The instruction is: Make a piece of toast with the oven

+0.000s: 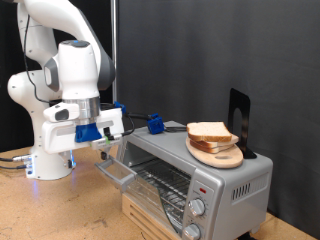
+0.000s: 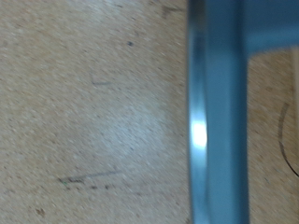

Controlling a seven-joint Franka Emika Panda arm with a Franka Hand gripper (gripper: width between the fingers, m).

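Hovering gripper (image 1: 103, 143) beside boxy silver oven's (image 1: 215, 170) open glass door (image 1: 118, 172).

A robotics lab, not a kitchen: a white robot arm (image 1: 62, 70) is bolted onto a bare plywood tabletop (image 1: 45, 212), black curtains (image 1: 210, 50) close off the background, loose cables (image 1: 12, 160) trail, and the oven (image 1: 190, 170) sits on a wooden crate (image 1: 140, 218).

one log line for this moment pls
gripper: at top edge of open oven door | oven: door down, rack visible | piece of toast: on wooden plate atop oven
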